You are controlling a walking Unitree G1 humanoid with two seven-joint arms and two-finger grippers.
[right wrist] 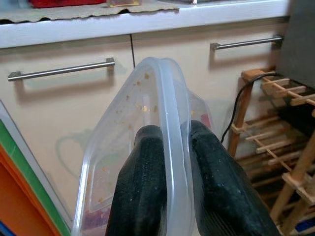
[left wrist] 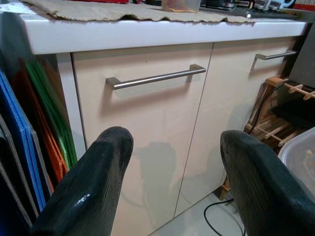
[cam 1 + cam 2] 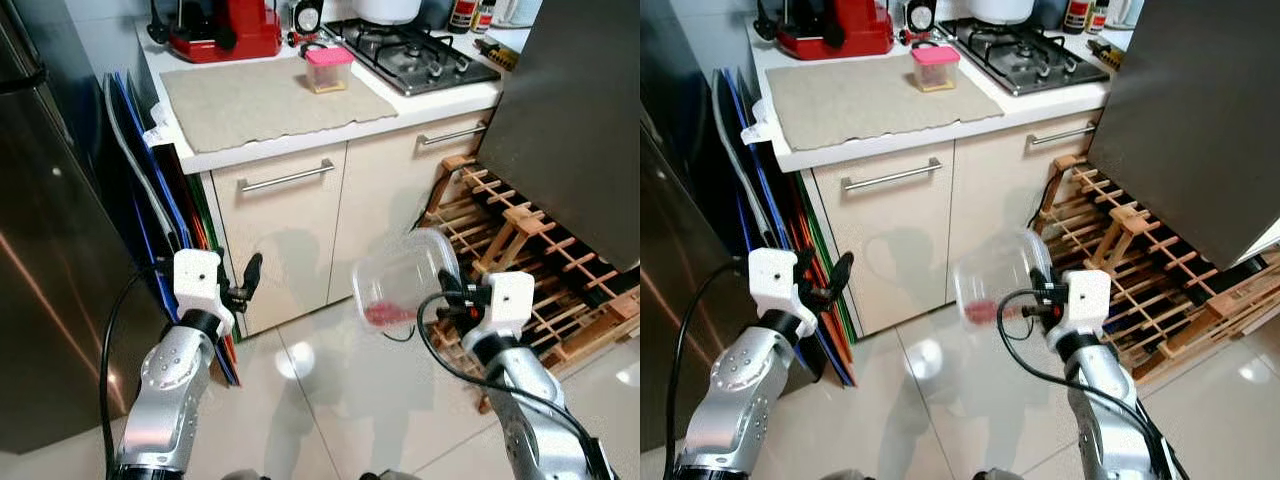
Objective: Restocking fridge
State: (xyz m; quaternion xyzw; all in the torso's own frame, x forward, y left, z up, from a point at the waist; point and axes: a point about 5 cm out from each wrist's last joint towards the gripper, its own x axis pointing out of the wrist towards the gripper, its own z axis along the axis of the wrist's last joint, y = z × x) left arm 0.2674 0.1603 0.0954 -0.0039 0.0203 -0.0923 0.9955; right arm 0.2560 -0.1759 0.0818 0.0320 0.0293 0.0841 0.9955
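— What is the robot holding, and where?

— A clear plastic tub [image 3: 405, 280], tipped on its side, is pinched by its rim in the right hand [image 1: 167, 147], both black fingers [image 1: 142, 182] closed on the thin plastic edge. It hangs in the air above the pale tiled floor [image 3: 350, 390], in front of the cream cupboard doors [image 3: 290, 230]. Something red sits in the low end of the tub, with small specks stuck along its inner wall.

— And the other hand?

— The left hand [image 2: 172, 177] is open and empty, its two fingers spread well apart, held up near the left cupboard door and its steel bar handle [image 2: 155, 78].

— What lies around them?

— To the right of the tub, a wooden slatted rack [image 3: 520, 240] leans low against the cupboards, under a grey door panel [image 3: 575, 110] that juts in from the right. To the left, a stack of flat boards [image 3: 160, 200] in blue, green and orange stands on edge between the cupboards and a dark steel fridge [image 3: 50, 260] at the far left.

— And on the surface above?

— A beige cloth mat [image 3: 265, 95] covers the white surface [image 3: 300, 140]. At its far right corner stands a small box with a pink lid [image 3: 328, 68]. A red appliance [image 3: 225, 28] sits at the far left, and a gas hob [image 3: 410, 55] lies to the right, with bottles behind it.
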